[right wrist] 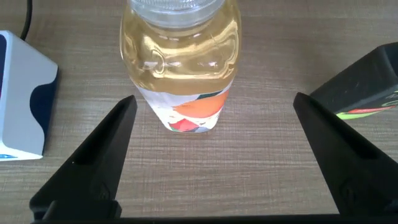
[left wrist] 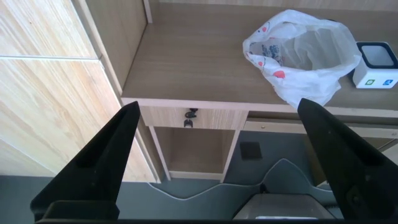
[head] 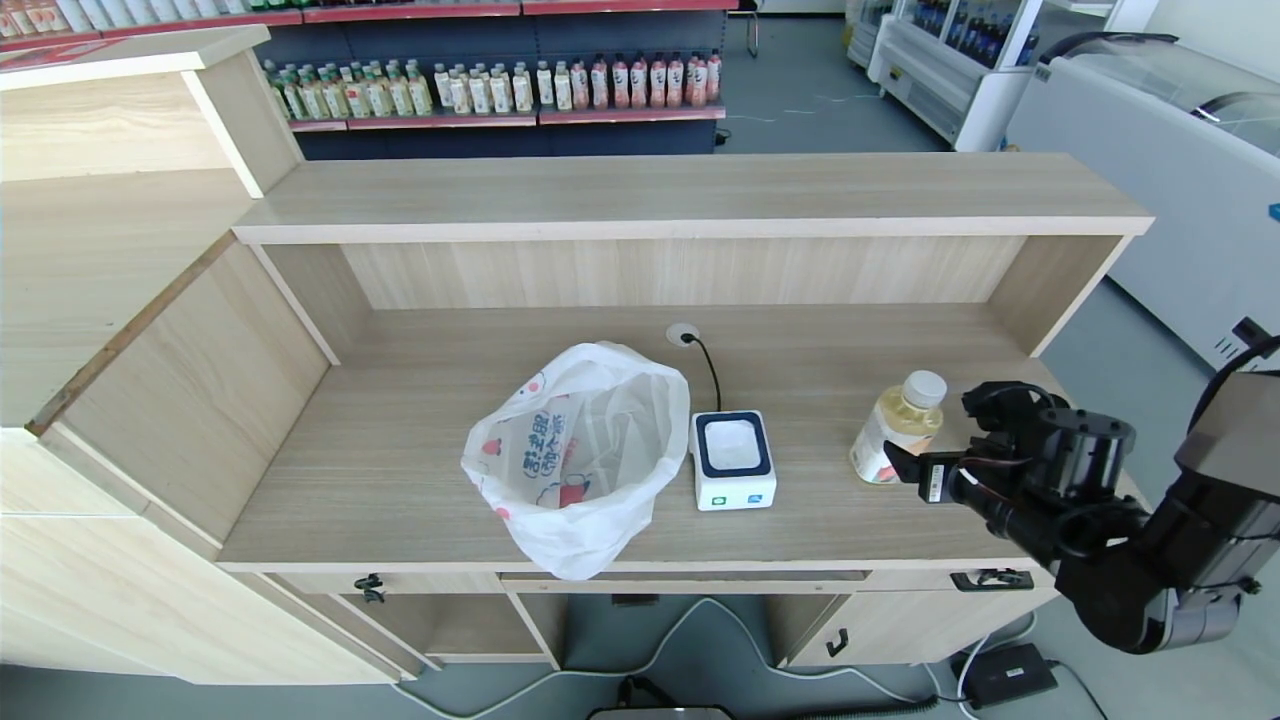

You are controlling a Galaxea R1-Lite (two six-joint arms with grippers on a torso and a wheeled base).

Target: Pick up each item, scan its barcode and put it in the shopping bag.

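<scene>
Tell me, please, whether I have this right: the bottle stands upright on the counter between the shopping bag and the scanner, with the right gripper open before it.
Not quite: the head view shows the scanner between the shopping bag and the bottle. The rest holds: the bottle stands upright on the counter, with the right gripper open before it.

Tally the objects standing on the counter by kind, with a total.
bottle: 1
bag: 1
scanner: 1
box: 1
Total: 4
</scene>
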